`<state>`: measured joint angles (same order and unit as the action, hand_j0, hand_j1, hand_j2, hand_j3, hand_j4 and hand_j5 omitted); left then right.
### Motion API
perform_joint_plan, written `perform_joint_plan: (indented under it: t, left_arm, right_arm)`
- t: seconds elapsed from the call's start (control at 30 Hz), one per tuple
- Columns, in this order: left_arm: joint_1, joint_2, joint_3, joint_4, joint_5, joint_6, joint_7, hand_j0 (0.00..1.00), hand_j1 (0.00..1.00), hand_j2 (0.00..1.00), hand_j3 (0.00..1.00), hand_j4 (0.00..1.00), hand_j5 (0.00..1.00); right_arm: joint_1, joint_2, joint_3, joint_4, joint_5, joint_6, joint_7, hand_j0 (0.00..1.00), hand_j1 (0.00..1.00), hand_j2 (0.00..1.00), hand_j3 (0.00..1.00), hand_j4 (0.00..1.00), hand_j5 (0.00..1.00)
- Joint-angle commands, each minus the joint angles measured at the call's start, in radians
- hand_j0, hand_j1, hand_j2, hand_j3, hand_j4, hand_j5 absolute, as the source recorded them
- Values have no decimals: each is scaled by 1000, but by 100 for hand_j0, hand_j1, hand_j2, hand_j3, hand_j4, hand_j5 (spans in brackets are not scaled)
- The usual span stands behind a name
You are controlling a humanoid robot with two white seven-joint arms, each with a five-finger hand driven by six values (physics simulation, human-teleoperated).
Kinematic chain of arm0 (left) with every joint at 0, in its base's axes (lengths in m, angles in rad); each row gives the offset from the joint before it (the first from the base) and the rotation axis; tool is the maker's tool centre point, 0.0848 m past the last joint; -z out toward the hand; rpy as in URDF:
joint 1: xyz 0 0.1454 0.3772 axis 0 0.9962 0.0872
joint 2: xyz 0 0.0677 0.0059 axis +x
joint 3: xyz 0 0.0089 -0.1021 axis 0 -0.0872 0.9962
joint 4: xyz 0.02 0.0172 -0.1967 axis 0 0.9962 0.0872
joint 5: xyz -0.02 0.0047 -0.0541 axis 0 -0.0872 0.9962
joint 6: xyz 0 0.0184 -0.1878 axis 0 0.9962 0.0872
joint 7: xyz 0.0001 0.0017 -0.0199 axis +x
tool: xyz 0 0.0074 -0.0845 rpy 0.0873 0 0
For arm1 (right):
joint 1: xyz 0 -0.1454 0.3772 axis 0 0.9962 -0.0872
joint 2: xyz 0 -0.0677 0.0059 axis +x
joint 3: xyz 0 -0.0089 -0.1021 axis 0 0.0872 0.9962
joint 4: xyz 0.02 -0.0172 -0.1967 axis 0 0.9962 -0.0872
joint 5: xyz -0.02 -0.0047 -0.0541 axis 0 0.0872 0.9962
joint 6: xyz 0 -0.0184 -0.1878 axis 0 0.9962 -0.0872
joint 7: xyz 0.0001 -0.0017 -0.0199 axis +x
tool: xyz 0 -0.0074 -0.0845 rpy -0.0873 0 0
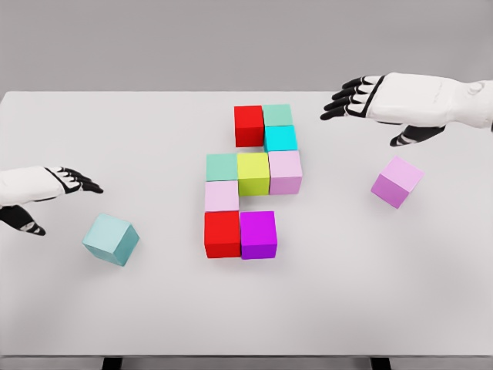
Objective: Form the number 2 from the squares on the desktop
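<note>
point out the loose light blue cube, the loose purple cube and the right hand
light blue cube point(111, 240), head view, top face
purple cube point(397, 183), head view, its middle
right hand point(362, 97), head view, middle of the hand

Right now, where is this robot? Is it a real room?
Probably not a real room: it looks like a computer-simulated test bench. A plain white table stands against a blank grey backdrop, with flat-coloured cubes like the red cube and the light blue cube, and nothing else around.
</note>
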<state>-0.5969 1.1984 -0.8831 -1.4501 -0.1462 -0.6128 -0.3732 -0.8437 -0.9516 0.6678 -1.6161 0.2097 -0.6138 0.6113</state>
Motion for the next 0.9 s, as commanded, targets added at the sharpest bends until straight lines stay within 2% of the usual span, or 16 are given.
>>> perform_joint_plan:
  t: [0.0, 0.17, 0.3, 0.37, 0.47, 0.6, 0.73, 0.77, 0.87]
  left_arm:
    - [5, 20, -13, -35, 17, 2, 2, 100, 100, 100, 100, 100, 100]
    - [12, 36, -39, -64, 85, 2, 2, 99, 99, 99, 99, 99, 99]
    - [12, 33, -39, -65, 112, 2, 0, 98, 98, 98, 98, 98, 98]
    - [14, 36, -43, -104, 112, 2, -1, 98, 98, 98, 98, 98, 98]
    - [14, 43, -57, -148, 112, 2, -3, 98, 98, 98, 98, 98, 98]
    - [23, 43, -59, -150, 145, 2, -4, 98, 98, 98, 98, 98, 98]
    - [23, 35, -57, -150, 146, 2, -4, 98, 98, 98, 98, 98, 98]
    - [26, 32, -57, -150, 146, 2, -4, 98, 98, 98, 98, 98, 98]
    - [31, 21, -57, -150, 145, 2, -1, 99, 99, 99, 99, 99, 99]
  right_arm:
    - [0, -4, 1, -1, -4, 3, 0, 100, 100, 100, 100, 100, 100]
    - [-11, -29, -4, 10, -13, 3, 0, 100, 100, 100, 100, 100, 100]
    - [-5, -75, -8, 90, -62, 3, 0, 100, 100, 100, 100, 100, 100]
    - [1, -95, 1, 143, -81, 3, 0, 100, 100, 100, 100, 100, 100]
    - [48, -104, 12, 154, -73, 3, 0, 100, 100, 100, 100, 100, 100]
    - [49, -98, 70, 222, -69, 3, 0, 100, 100, 100, 100, 100, 100]
    - [49, -75, 92, 245, -59, 3, 0, 100, 100, 100, 100, 100, 100]
    - [49, -53, 95, 254, -20, 3, 0, 100, 100, 100, 100, 100, 100]
    - [49, -52, 102, 255, 5, 3, 0, 100, 100, 100, 100, 100, 100]
